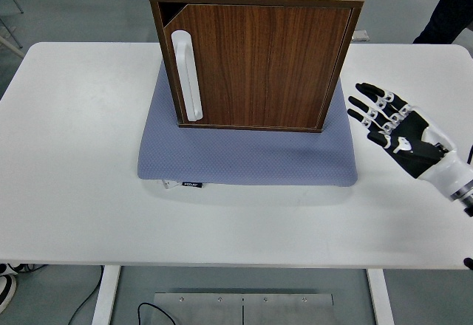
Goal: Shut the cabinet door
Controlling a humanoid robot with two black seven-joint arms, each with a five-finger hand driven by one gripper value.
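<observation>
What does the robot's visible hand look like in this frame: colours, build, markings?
Only the right hand shows, at the picture's right edge. It has five slender black fingers segmented with small white patches at the joints and tips. The palm shell is black with a white mark near the thumb, and it joins a glossy white wrist cuff. No cable is visible. The left arm is out of view.

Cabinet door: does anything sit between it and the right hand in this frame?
Nothing visible does. The right hand hovers open, apart from the cabinet door, off its right edge; only bare white table and the corner of the grey mat lie between.
</observation>
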